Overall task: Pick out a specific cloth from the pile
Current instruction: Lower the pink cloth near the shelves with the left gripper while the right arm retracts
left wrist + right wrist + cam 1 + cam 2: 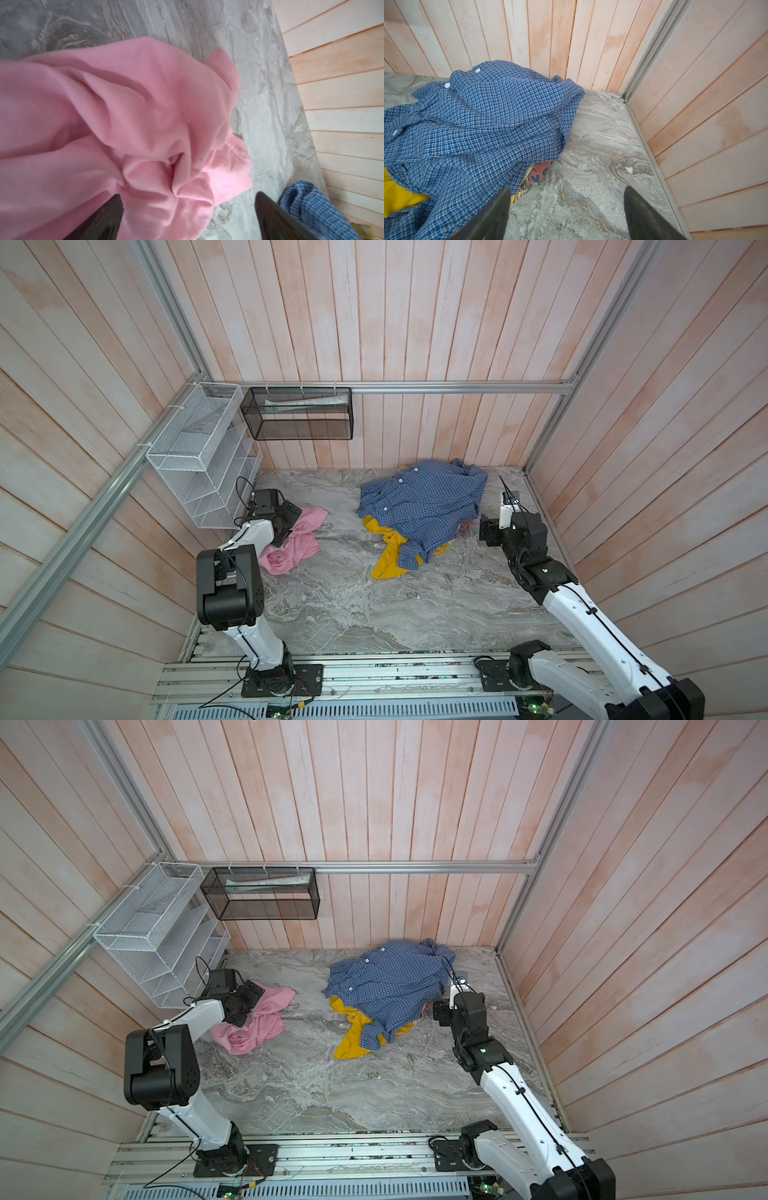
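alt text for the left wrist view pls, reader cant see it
A crumpled pink cloth fills most of the view, lying on a grey marbled table. The left gripper is open over it, its dark fingers spread apart. A corner of a blue checked shirt and a pale plank wall show at the edge.

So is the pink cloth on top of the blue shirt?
No, the pink cloth lies by itself on the table, well apart from the blue shirt.
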Tool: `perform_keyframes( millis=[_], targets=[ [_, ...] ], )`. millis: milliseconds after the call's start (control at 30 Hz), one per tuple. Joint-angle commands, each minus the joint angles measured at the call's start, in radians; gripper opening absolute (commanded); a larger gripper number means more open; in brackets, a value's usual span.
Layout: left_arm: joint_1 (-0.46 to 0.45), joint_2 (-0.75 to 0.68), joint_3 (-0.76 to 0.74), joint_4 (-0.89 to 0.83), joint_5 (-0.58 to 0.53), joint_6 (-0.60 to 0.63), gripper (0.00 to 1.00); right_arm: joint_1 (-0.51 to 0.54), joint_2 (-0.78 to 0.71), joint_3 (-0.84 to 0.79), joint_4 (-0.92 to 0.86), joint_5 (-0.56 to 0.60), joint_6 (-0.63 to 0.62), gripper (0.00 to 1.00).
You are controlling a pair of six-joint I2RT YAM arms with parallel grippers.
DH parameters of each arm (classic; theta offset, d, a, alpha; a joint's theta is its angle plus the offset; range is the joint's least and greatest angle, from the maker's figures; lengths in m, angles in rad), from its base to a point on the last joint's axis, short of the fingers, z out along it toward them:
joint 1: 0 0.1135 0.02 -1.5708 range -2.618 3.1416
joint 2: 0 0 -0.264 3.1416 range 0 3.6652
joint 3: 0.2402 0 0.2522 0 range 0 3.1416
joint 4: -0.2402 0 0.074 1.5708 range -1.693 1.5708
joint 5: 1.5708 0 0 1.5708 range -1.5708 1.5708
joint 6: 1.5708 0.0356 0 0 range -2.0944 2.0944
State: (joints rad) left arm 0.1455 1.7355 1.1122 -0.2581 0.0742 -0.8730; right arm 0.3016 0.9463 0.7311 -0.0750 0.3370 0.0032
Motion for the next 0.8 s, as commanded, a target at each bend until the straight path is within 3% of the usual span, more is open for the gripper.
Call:
perform_keyframes(
  millis=[0,400,767],
  targets=[
    [-0.003,-0.04,-0.008,0.032,0.016,0.005,1.0,-0.014,-0.048,-0.045,0.086,0.034,-0.019,0.86],
    [-0.009,-0.174,-0.112,0.112,-0.002,0.029,1.0,-0.069,-0.226,-0.339,0.402,0.111,-0.003,0.87],
    [-0.012,-0.256,-0.19,0.137,-0.023,0.066,1.0,-0.117,-0.211,-0.49,0.562,0.089,0.05,0.88]
  ],
)
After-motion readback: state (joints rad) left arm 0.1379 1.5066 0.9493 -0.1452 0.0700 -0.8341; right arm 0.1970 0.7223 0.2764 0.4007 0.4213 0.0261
